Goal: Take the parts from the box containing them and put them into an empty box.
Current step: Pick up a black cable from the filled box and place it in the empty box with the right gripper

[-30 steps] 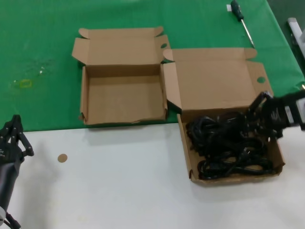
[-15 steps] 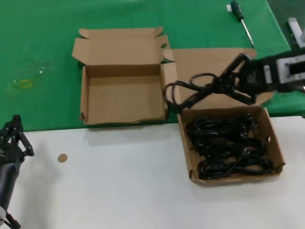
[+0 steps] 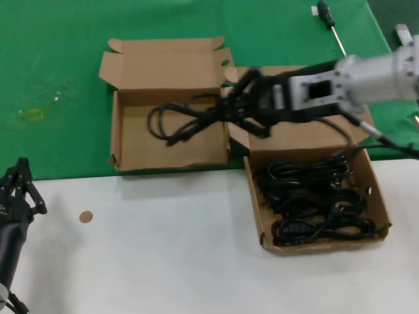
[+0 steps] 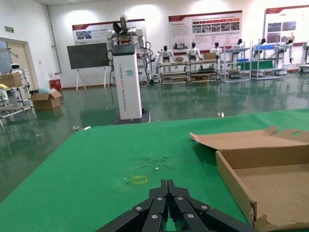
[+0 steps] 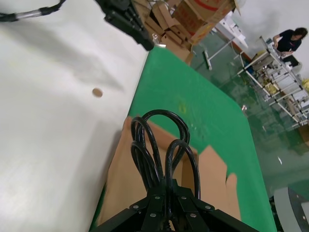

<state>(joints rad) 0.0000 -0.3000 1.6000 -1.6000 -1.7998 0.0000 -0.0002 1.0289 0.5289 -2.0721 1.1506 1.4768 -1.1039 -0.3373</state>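
**Right gripper over the ragged-front box, cord bundle in its grip**

Head view: right gripper (image 3: 243, 106) reached across from the right, above the gap between the two boxes, fingers clamped on a coiled black cord bundle (image 3: 180, 121). Bundle's loops hung out to the robot's left, over the floor of the empty box (image 3: 124, 152) with the wavy front wall; whether touching the floor or just above it, could not tell. Lay on the green cloth (image 3: 59, 59), lid hinged open behind. Just beside it on the right, a narrow gap between their walls, sat the box containing the parts (image 3: 380, 196), straight-walled, its front half on the white tabletop (image 3: 163, 248). Held several more coiled cords (image 3: 314, 203) heaped across its floor. Left gripper (image 3: 18, 191) parked low at the near left corner, well apart from both boxes. Black-handled screwdriver (image 3: 329, 23) lay at the far right of the cloth. Small round brown disc (image 3: 86, 216) rested on the white surface near the left arm.

Left wrist view: left gripper (image 4: 168, 205) closed, fingertips together, nothing between them, over green cloth. Wall and open lid of the empty box (image 4: 236, 181) seen nearby.

Right wrist view: right gripper (image 5: 164, 203) pinched shut on the cord bundle (image 5: 157, 150), two or three loops fanning outward from the fingers over brown cardboard (image 5: 120, 188). Farther off, left gripper (image 5: 126, 20) above the white surface, and the brown disc (image 5: 97, 92).
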